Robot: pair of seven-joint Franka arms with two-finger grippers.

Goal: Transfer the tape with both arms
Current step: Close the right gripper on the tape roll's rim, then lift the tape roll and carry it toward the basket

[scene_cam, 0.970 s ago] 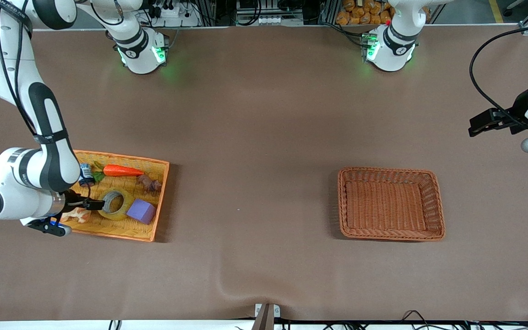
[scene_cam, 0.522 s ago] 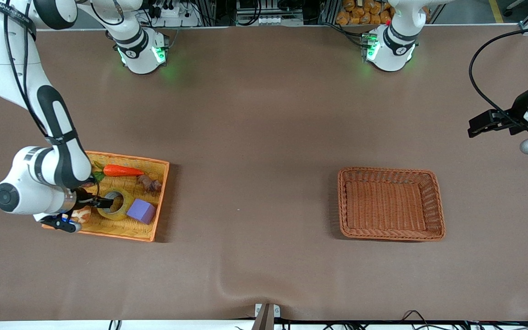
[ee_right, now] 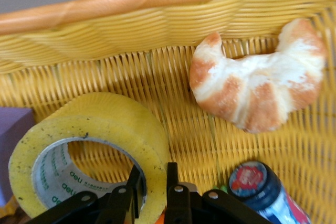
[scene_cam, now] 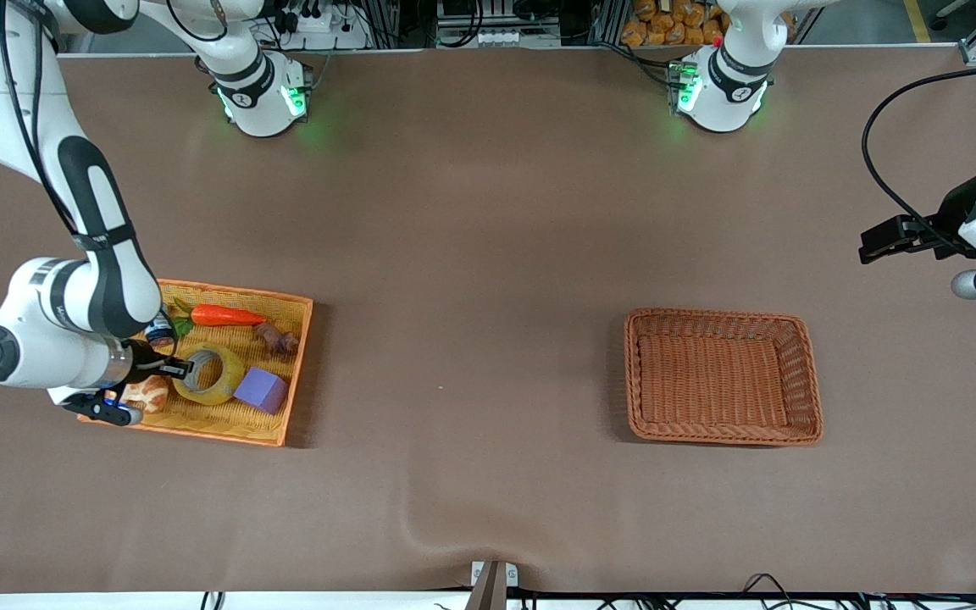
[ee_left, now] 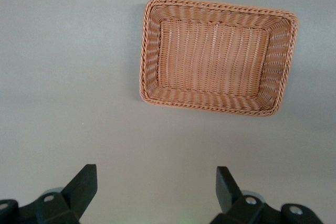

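Brown cloth covers the table [scene_cam: 488, 254], on which a shallow orange wicker tray [scene_cam: 295, 373] is set at the right arm's end. Well apart from that tray, toward the left arm's end, an empty brown wicker basket [scene_cam: 721, 377] is seen. Over the tray, the yellowish ring-shaped tape roll [scene_cam: 208, 374] is tilted up, its wall clenched by the right gripper [ee_right: 152, 192]. Beside it in the tray lie a purple cube [scene_cam: 261, 390], an orange toy carrot [scene_cam: 225, 316] and a croissant [ee_right: 257, 87]. The left gripper [ee_left: 152, 192] is held spread, waiting over bare cloth.
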